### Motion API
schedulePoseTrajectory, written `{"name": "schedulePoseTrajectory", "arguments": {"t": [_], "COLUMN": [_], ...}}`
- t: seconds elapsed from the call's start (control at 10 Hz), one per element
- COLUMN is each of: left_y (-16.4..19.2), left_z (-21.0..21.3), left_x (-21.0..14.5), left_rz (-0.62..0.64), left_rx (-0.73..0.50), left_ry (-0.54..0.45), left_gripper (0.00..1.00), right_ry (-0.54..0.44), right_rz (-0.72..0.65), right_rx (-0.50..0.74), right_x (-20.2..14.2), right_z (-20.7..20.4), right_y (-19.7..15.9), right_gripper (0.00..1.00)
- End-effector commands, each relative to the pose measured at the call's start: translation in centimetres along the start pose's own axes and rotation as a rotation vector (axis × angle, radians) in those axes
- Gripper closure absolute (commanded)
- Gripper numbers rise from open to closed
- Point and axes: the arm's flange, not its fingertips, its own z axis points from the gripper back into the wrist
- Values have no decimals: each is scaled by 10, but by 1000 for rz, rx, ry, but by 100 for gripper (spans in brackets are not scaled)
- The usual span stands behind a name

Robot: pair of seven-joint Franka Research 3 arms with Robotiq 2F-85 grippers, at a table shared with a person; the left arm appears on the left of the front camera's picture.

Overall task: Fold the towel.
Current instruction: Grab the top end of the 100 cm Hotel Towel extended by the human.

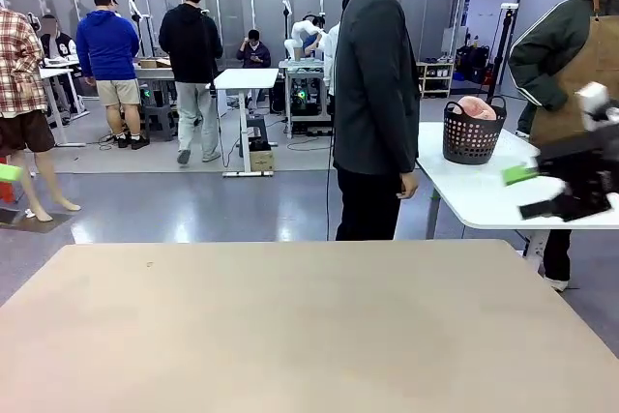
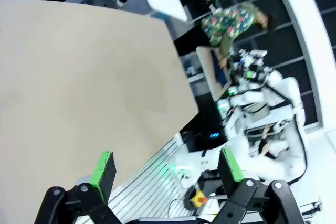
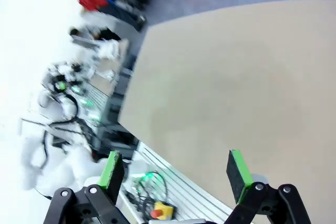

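The pale pink towel [image 1: 476, 107] is bunched up inside a dark basket [image 1: 471, 140] on a white table behind and to the right of the beige table. My right gripper [image 1: 528, 191], blurred, hangs at the right edge of the front view above the beige table's far right corner, open and holding nothing. In the right wrist view its green-padded fingers [image 3: 112, 168] stand wide apart over the bare tabletop [image 3: 231, 82]. In the left wrist view my left gripper [image 2: 167, 166] is open and holds nothing, above the beige table's edge [image 2: 157, 129].
A person in a dark jacket [image 1: 374, 94] stands at the beige table's [image 1: 290, 326] far side. Another person in a brown apron [image 1: 580, 65] stands by the white table [image 1: 484, 195]. Robot bases and cables [image 2: 252, 145] lie below the near edge.
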Motion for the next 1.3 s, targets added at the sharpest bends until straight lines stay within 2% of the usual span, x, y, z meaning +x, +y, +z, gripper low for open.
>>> {"name": "schedulePoseTrajectory", "arguments": {"t": [0.0,0.1,0.3,0.6,0.7,0.8,1.2], "left_y": [24,36,56,63,61,67,67], "left_z": [23,45,76,82,82,85,85], "left_x": [-5,-8,-19,-22,-23,-29,-29], "left_rz": [57,88,65,60,28,86,86], "left_rx": [-22,-16,-32,-29,-24,-11,-11], "left_ry": [-57,-103,-169,-199,-207,-202,-202], "left_gripper": [0,0,0,0,0,0,0], "right_ry": [-112,-168,-256,-239,-218,-252,-252], "right_rz": [-94,-120,-184,-185,-168,-223,-223], "right_rx": [77,101,146,153,191,151,151], "right_x": [-23,-37,-59,-63,-61,-45,-45], "right_z": [27,43,65,63,60,88,88], "right_y": [-33,-42,-64,-71,-69,-79,-79], "right_gripper": [0,0,0,0,0,0,0]}}
